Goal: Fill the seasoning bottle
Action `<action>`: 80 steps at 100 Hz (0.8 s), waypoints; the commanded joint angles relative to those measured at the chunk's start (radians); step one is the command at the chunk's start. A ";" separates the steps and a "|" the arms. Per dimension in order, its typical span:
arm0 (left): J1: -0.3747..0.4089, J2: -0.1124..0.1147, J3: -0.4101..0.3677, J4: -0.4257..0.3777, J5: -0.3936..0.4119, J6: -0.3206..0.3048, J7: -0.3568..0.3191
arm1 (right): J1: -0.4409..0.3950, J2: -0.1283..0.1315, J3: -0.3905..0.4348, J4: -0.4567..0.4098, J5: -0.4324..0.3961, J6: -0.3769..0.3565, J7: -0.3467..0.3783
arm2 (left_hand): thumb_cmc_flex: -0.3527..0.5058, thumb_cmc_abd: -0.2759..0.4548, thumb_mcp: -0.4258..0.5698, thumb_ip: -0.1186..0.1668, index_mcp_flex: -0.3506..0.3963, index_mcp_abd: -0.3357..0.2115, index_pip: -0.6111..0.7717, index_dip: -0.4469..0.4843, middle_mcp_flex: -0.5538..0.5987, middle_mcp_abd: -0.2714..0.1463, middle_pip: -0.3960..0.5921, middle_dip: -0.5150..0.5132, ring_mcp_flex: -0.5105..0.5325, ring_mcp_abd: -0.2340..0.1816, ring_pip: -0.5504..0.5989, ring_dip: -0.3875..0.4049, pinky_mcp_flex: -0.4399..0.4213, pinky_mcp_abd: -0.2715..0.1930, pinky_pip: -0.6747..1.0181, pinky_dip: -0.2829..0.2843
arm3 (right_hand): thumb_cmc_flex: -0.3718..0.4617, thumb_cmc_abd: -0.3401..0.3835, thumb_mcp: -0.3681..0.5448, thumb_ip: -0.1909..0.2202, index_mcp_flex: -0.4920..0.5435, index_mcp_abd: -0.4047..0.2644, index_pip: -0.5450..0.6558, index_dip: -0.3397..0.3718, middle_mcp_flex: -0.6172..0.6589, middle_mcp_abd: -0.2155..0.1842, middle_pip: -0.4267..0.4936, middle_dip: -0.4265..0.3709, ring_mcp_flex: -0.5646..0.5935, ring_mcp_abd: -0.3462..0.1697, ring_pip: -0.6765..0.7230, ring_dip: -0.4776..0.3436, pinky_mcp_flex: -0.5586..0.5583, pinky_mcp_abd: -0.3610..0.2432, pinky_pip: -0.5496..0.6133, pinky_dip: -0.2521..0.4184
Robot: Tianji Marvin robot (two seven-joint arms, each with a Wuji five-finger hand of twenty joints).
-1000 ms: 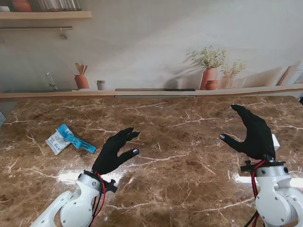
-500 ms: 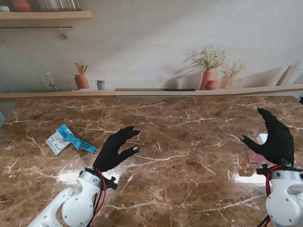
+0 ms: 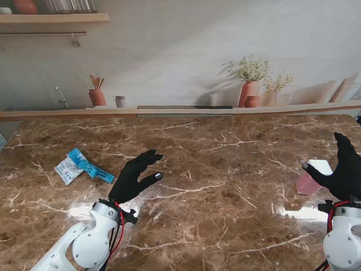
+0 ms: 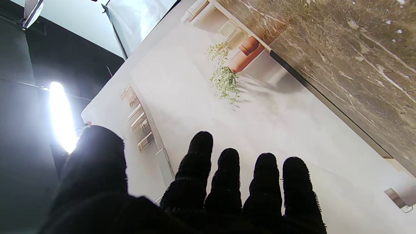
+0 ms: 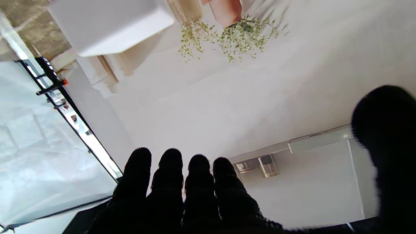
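Left hand point(image 3: 134, 178): black-gloved, raised over the marble table point(image 3: 214, 214) in its left half, nearest to me; fingers spread and a little curled, nothing in its hold; the left wrist view shows the four fingertips point(image 4: 227, 169) side by side against the pale wall
Right hand point(image 3: 344, 172): at the right edge, fingers up and apart, thumb reaching leftward, palm bare of any load
Seasoning bottle point(image 3: 313, 176): pinkish body with a white cap, on the table just left of the right hand, close by its thumb; contact cannot be judged
Blue and white packets point(image 3: 80, 165): lying flat on the left side, farther from me than the left hand and well apart from the bottle
Back ledge: potted plants point(image 3: 251, 79) and a utensil pot point(image 3: 97, 93) against the wall
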 commanded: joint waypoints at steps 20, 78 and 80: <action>-0.012 -0.008 0.007 0.025 -0.005 -0.001 0.014 | 0.007 -0.008 -0.003 0.078 0.080 0.053 0.058 | -0.009 -0.010 -0.019 0.025 -0.017 -0.008 -0.012 -0.008 -0.015 -0.024 -0.009 0.003 -0.005 -0.052 -0.015 -0.008 -0.012 -0.040 -0.022 0.015 | 0.034 -0.012 -0.052 -0.048 0.001 0.120 -0.101 -0.442 -0.121 0.105 -0.128 -0.131 -0.198 0.037 -0.042 -0.039 -0.117 -0.014 -0.108 0.047; -0.020 -0.008 0.016 0.030 -0.006 0.005 0.012 | 0.043 -0.024 -0.001 0.238 0.280 0.047 0.138 | -0.008 -0.008 -0.019 0.024 -0.010 -0.014 -0.007 -0.006 -0.011 -0.029 -0.006 0.004 -0.003 -0.055 -0.015 -0.007 -0.012 -0.039 -0.026 0.013 | 0.125 0.003 -0.119 -0.060 -0.004 0.126 -0.054 -0.398 -0.113 0.104 -0.084 0.019 -0.156 0.057 -0.012 -0.034 -0.091 0.003 -0.085 0.077; -0.020 -0.008 0.016 0.030 -0.006 0.006 0.012 | 0.045 -0.023 -0.002 0.242 0.287 0.046 0.144 | -0.008 -0.008 -0.019 0.024 -0.011 -0.014 -0.007 -0.006 -0.010 -0.029 -0.006 0.004 -0.003 -0.055 -0.015 -0.007 -0.012 -0.039 -0.027 0.013 | 0.127 0.003 -0.120 -0.061 -0.004 0.126 -0.054 -0.398 -0.113 0.104 -0.083 0.022 -0.153 0.058 -0.010 -0.033 -0.089 0.004 -0.084 0.078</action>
